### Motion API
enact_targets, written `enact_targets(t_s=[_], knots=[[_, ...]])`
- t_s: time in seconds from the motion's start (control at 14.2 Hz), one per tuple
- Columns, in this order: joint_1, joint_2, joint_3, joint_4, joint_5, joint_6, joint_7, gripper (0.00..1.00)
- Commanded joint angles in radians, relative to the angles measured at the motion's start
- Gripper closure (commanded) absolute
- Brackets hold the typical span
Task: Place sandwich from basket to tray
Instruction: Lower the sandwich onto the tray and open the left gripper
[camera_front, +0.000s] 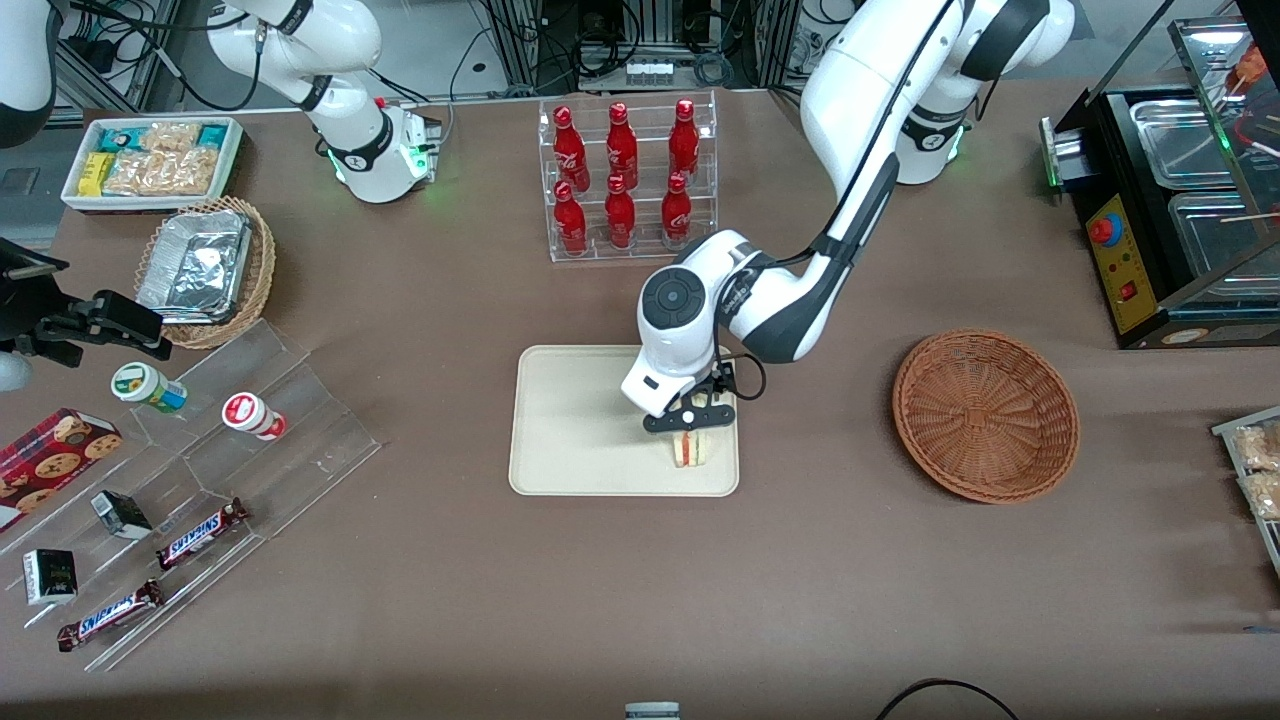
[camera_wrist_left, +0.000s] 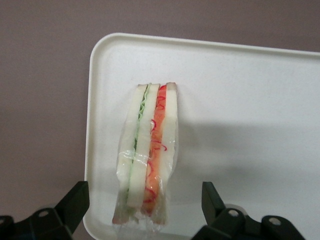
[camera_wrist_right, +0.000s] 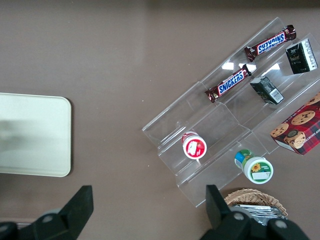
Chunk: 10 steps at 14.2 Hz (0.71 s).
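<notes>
The sandwich (camera_front: 690, 448) lies on the cream tray (camera_front: 570, 420), near the tray's corner nearest the front camera on the working arm's side. In the left wrist view the wrapped sandwich (camera_wrist_left: 148, 152) shows pale bread with green and red-orange layers, resting on the tray (camera_wrist_left: 240, 100). The left gripper (camera_front: 692, 420) hovers just above the sandwich. It is open (camera_wrist_left: 145, 205), with its fingertips (camera_wrist_left: 75, 200) well apart from the sandwich on either side. The reddish-brown wicker basket (camera_front: 985, 415) stands empty toward the working arm's end of the table.
A clear rack of red bottles (camera_front: 625, 180) stands farther from the front camera than the tray. A clear stepped stand with snacks (camera_front: 190, 480), a paler basket with foil containers (camera_front: 205, 270) and a white snack box (camera_front: 150, 160) lie toward the parked arm's end. A black display case (camera_front: 1170, 200) stands past the basket.
</notes>
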<state>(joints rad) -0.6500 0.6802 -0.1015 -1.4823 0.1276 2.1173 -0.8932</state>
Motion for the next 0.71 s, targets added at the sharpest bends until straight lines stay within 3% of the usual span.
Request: enact_targets(t_s=[0.0,0.63], knots=[[-0.013,-0.077,0.013,-0.003,0.02,-0.089,-0.027,0.0],[0.013,-0.318,0.014,-0.003,0.018,-0.345,-0.049,0.0]])
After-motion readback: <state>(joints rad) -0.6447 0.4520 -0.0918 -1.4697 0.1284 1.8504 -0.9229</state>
